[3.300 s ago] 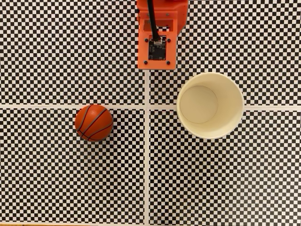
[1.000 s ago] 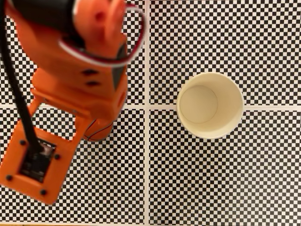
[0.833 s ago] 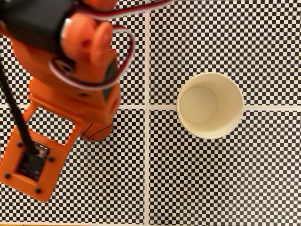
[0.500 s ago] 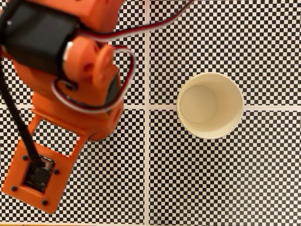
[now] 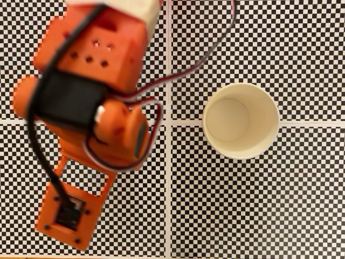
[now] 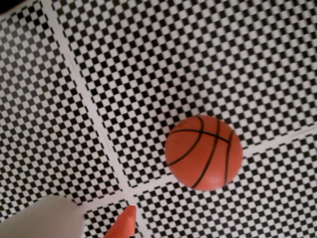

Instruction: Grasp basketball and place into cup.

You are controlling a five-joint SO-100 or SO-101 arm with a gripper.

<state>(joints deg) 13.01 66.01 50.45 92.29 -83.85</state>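
The basketball [image 6: 204, 152], orange-red with thin black seams, rests on the checkered mat right of centre in the wrist view, beside a crossing of white lines. One orange fingertip [image 6: 124, 225] of my gripper pokes in at the bottom edge, to the ball's lower left and clear of it. The frames do not show whether the jaws are open or shut. In the fixed view the orange arm [image 5: 91, 102] fills the left half and hides the ball. The cream-white cup [image 5: 241, 120] stands upright and empty at centre right, apart from the arm.
The black-and-white checkered mat [image 5: 259, 216] is split by white lines that cross near the middle of the fixed view. Red and black cables [image 5: 205, 59] loop from the arm toward the top. A pale blurred shape [image 6: 42, 218] sits at the wrist view's bottom left.
The arm has swung in from the top over the ball and slid further down the fixed view. A sliver of ball showed at its edge before; now it is fully covered. The cup has not moved.
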